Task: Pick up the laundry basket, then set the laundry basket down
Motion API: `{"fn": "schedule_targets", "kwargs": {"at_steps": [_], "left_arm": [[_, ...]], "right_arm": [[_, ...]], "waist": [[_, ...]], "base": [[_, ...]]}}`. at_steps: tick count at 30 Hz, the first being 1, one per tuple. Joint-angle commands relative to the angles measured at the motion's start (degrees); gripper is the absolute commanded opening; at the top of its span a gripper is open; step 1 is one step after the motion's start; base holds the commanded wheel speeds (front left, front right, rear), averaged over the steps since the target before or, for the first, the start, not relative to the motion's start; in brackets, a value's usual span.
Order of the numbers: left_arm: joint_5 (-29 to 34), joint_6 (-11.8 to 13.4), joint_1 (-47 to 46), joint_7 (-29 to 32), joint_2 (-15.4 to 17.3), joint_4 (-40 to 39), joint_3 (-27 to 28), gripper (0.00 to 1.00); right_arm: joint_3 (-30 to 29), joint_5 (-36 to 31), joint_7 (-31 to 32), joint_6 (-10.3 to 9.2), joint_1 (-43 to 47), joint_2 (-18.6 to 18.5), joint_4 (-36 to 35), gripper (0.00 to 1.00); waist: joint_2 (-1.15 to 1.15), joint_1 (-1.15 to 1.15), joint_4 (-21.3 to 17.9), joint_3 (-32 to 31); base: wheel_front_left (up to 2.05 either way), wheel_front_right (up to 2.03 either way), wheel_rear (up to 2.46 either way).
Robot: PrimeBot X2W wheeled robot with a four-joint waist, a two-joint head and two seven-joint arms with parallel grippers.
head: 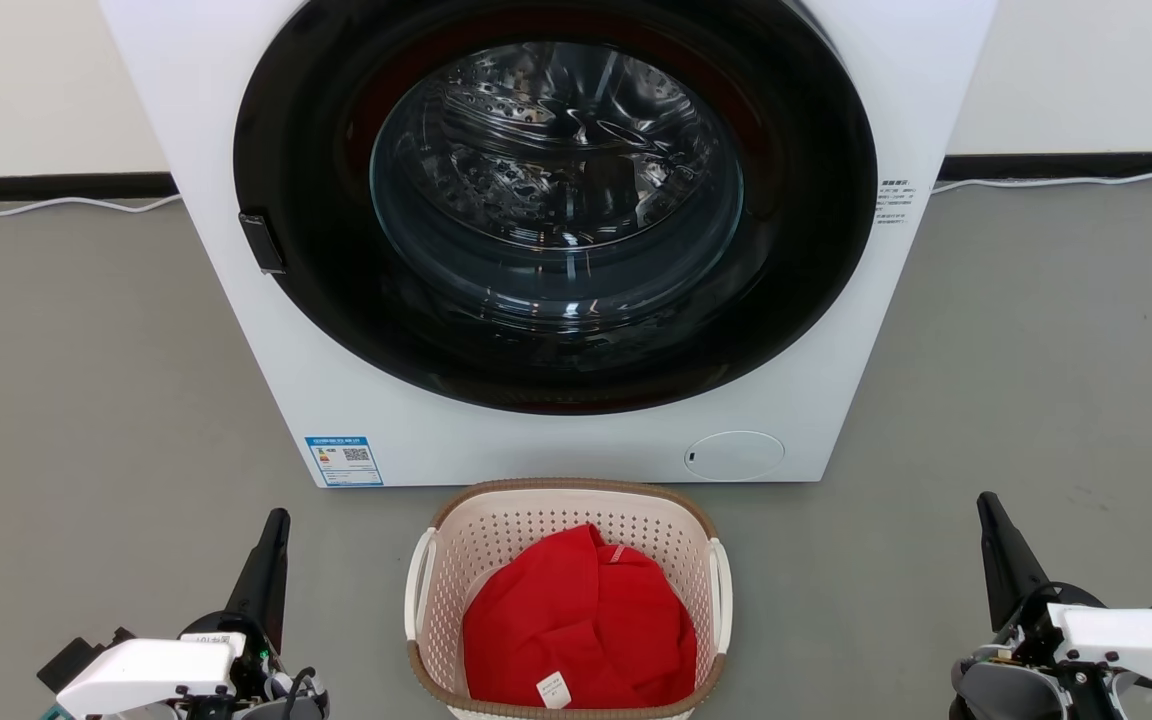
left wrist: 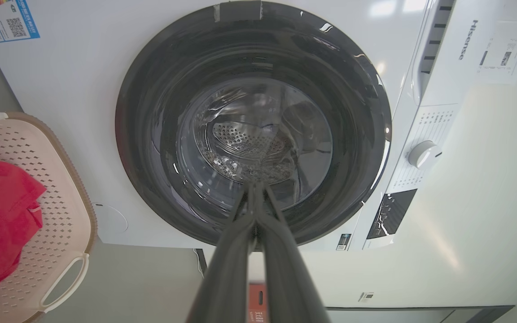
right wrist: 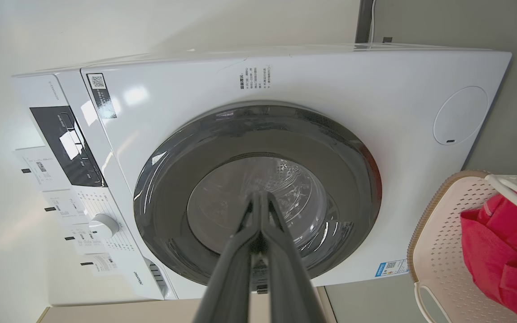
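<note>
Nothing done so far: the laundry basket [head: 576,487], red garment [head: 576,620] inside, sits on the floor [head: 86,400] between the left gripper [head: 278,518] and right gripper [head: 987,502], clear of both pairs of fingers, which are clenched empty. Lift and set-down both left

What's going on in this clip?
Nothing is being handled yet. The small cream-pink perforated plastic laundry basket with a brown rim sits on the grey floor before the white front-loading washing machine, a red cloth inside it. The robot's left gripper and right gripper, both shut and empty, flank the basket without touching it.
</note>
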Motion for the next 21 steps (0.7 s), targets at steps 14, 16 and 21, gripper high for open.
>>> {"fn": "schedule_targets", "kwargs": {"at_steps": [14,16,21], "left_arm": [[-0.02,-0.42,-3.08,0.36,0.57,-1.26,1.68,0.0],[-0.02,-0.42,-3.08,0.36,0.57,-1.26,1.68,0.0],[-0.02,-0.42,-3.08,0.36,0.57,-1.26,1.68,0.0]], "right_arm": [[1.09,-0.15,0.6,0.01,-2.36,-0.2,-1.63,0.0],[1.09,-0.15,0.6,0.01,-2.36,-0.2,-1.63,0.0],[1.09,-0.15,0.6,0.01,-2.36,-0.2,-1.63,0.0]], "waist": [[0.0,0.0,0.0,0.0],[0.0,0.0,0.0,0.0],[0.0,0.0,0.0,0.0]], "base": [[0.0,0.0,0.0],[0.0,0.0,0.0],[0.0,0.0,0.0]]}}
